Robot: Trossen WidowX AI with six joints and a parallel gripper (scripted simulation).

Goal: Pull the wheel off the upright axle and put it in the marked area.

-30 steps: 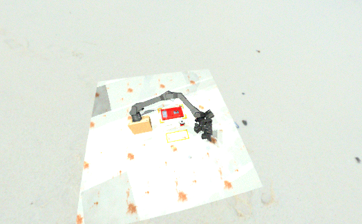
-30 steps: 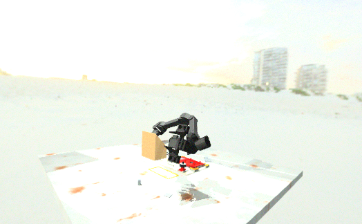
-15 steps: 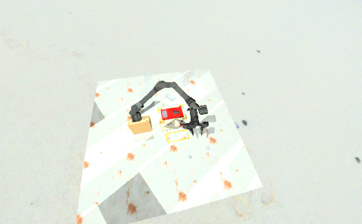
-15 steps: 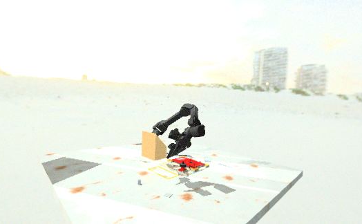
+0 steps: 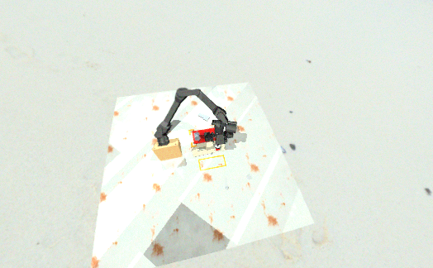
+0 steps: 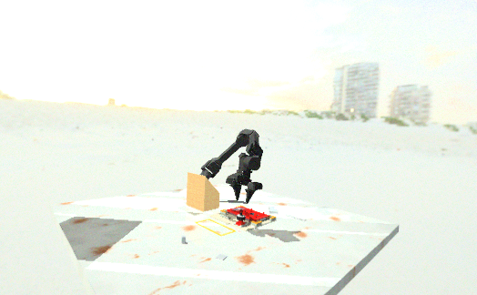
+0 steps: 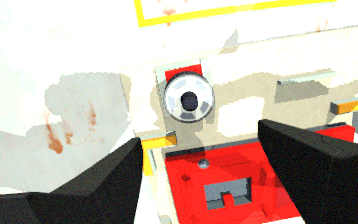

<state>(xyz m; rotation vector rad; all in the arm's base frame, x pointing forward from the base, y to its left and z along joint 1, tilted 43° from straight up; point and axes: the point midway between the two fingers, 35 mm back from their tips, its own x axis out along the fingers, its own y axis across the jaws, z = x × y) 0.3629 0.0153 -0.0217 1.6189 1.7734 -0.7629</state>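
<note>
The wheel (image 5: 217, 147) (image 6: 240, 217) (image 7: 177, 100), pale-rimmed with a dark centre, sits on the upright axle (image 7: 189, 101) above a small red base. The marked area is a yellow rectangle outline (image 5: 213, 168) (image 6: 209, 228) (image 7: 180, 18) on the table, beside the pale board (image 7: 325, 55). My gripper (image 6: 243, 201) (image 7: 199, 136) is open and empty, its fingers pointing down above the red part. In the wrist view the wheel shows just beyond the line between the fingertips. The wheel hides the axle's lower part.
A red part (image 5: 199, 132) (image 6: 254, 213) (image 7: 220, 165) with yellow corner pieces (image 7: 158, 139) lies beside the wheel. A tan block (image 5: 168, 151) (image 6: 197, 193) stands by the arm's base. Small grey pieces (image 6: 184, 240) (image 6: 221, 257) lie on the table.
</note>
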